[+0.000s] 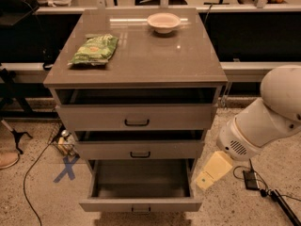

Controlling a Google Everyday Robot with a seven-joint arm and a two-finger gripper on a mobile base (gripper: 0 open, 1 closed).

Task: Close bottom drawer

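Note:
The bottom drawer [140, 204] is the lowest of three grey-taupe drawers and stands pulled far out. Its plain grey box [140, 178] shows nothing inside, and its small black handle [141, 209] sits at the frame's bottom edge. My white arm [263, 121] reaches in from the right. Its cream-coloured gripper [207, 177] hangs low, just off the right front corner of the open bottom drawer, apart from it. The top drawer [136, 117] and the middle drawer [140, 149] each stand slightly out.
On the cabinet top [141, 60] lie a green snack bag [94, 50] and a white bowl [163, 21]. A blue X mark [66, 168] and cables lie on the floor at left. A black power adapter [249, 179] with cables lies at right.

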